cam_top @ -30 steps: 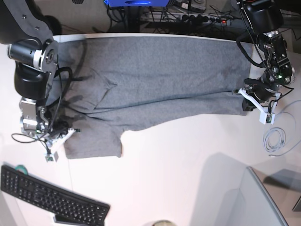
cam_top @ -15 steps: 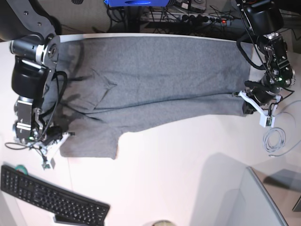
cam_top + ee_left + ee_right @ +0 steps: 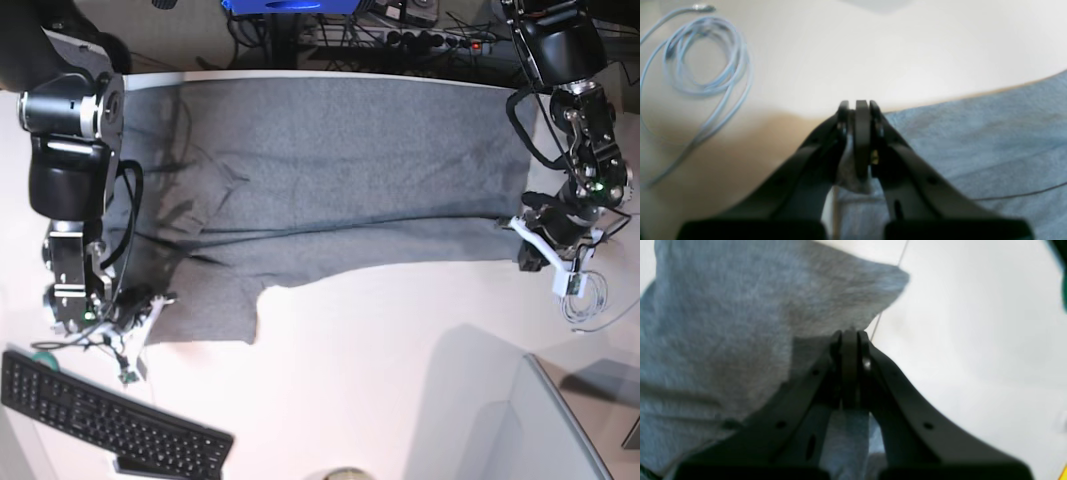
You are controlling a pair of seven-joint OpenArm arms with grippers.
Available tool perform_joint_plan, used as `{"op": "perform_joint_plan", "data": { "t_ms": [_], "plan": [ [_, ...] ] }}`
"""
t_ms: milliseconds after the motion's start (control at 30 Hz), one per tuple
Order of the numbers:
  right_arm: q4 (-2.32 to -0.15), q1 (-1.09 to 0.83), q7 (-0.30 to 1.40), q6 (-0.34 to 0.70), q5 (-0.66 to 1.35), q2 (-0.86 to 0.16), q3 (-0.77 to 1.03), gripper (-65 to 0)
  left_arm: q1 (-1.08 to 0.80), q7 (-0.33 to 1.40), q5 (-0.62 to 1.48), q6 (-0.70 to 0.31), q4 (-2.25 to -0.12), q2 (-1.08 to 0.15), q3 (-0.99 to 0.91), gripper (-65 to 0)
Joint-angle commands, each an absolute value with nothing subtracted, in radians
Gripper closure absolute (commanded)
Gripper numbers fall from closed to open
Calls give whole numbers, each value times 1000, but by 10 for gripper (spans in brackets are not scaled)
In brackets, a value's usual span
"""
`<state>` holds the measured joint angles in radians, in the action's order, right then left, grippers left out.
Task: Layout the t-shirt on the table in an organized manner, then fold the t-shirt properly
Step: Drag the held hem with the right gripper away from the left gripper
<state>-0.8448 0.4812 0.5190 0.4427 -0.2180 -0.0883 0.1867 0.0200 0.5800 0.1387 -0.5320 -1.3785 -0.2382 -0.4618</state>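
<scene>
Lying spread across the large smooth white table (image 3: pixel 400 340), the plain heather-grey knit t-shirt (image 3: pixel 340 170) fills its 12 o'clock half, far hem along the table's back edge. Left gripper (image 3: pixel 856 106), at 3 o'clock, is clenched on a pinch of shirt edge; a coiled pale-blue cable (image 3: pixel 703 60) lies near it. Right gripper (image 3: pixel 848 336), at 8 o'clock, is clenched on the sleeve corner. Black keyboard (image 3: pixel 110 420) sits at 7 o'clock. Bare tabletop runs below the near hem, toward 5 o'clock.
</scene>
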Motion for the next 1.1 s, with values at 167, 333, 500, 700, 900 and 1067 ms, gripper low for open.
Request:
{"op": "perform_joint_plan", "data": {
  "t_ms": [167,333,500,700,900,1067],
  "plan": [
    [-865,558,498,443,-219,-107,186,0,42,558,153,-536,-1397,-259,-426,0],
    [-862,570,495,443,-219,-125,186,0,62,558,153,-536,-1397,-259,-424,0],
    [-862,572,449,444,-219,-128,186,0,68,573,153,-536,-1402,-272,-424,0],
    [-858,549,446,444,-216,-122,186,0,65,627,153,-538,-1411,-272,-424,0],
    [-766,542,437,444,-214,-108,196,-2,62,630,153,-538,-1415,-266,-423,0],
    [-763,541,418,444,-214,-104,189,-210,62,630,153,-538,-1412,-265,-423,0]
  ]
}}
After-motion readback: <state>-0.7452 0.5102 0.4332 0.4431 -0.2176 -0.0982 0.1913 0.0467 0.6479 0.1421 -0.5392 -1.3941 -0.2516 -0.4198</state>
